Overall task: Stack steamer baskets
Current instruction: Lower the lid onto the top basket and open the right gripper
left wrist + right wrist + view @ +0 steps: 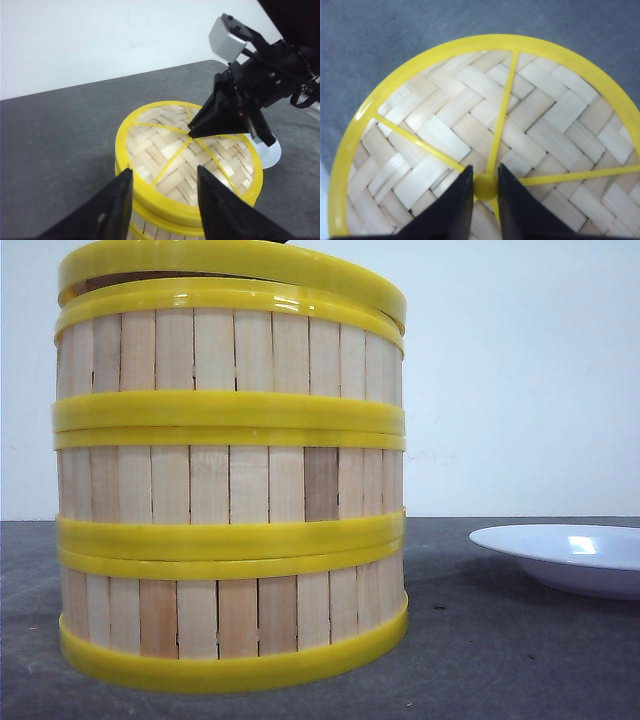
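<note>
Table (520, 660) is dark grey, with a stack of steamer baskets (230, 490) on it: three slat-walled tiers, one on another, yellow rims meeting at each joint. So the stacking itself looks done. On top sits a woven lid (187, 160) with yellow rim and spokes. In the front view its rim rides tilted, higher on one side, so it does not look fully seated yet.

Right gripper (485, 202) is directly over the lid centre, fingers nearly closed, pinching the yellow knob (485, 186) between them. It appears to have hold of the knob.

Left gripper (162, 197) hovers above the near edge of the lid, fingers spread apart, nothing between them, not touching the rim.

White plate (570, 555) lies on the table beyond the right gripper, apart from the stack, bare.

Left to do, as a judgement: settle the lid flat, release the knob, back both arms away.
</note>
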Motion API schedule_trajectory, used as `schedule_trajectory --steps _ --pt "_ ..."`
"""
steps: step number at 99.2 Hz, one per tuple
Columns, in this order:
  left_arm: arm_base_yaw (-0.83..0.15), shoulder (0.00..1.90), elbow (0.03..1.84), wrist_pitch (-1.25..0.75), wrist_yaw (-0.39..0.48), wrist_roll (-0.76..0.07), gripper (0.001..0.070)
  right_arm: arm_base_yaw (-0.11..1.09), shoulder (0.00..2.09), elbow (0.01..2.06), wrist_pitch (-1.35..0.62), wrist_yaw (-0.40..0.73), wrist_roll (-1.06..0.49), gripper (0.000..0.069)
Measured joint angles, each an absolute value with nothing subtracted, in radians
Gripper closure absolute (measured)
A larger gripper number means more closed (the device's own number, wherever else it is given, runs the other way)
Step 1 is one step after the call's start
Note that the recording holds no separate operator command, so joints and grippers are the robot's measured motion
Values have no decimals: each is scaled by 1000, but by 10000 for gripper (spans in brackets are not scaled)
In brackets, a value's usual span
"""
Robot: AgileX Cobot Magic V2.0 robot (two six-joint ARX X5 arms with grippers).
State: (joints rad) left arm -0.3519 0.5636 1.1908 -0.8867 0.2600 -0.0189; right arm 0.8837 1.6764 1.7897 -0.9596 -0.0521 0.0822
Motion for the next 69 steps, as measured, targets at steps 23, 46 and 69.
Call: schedule_trajectory --steps 23,46,69 --pt "-352 564 1191 -894 260 -19 476 884 1696 1790 -962 -54 82 636" --pt "-352 564 1191 -909 260 -19 476 884 1696 1790 -976 -56 82 636" --pt "-352 564 1191 -909 260 -19 476 884 1696 1790 -974 -52 81 474"
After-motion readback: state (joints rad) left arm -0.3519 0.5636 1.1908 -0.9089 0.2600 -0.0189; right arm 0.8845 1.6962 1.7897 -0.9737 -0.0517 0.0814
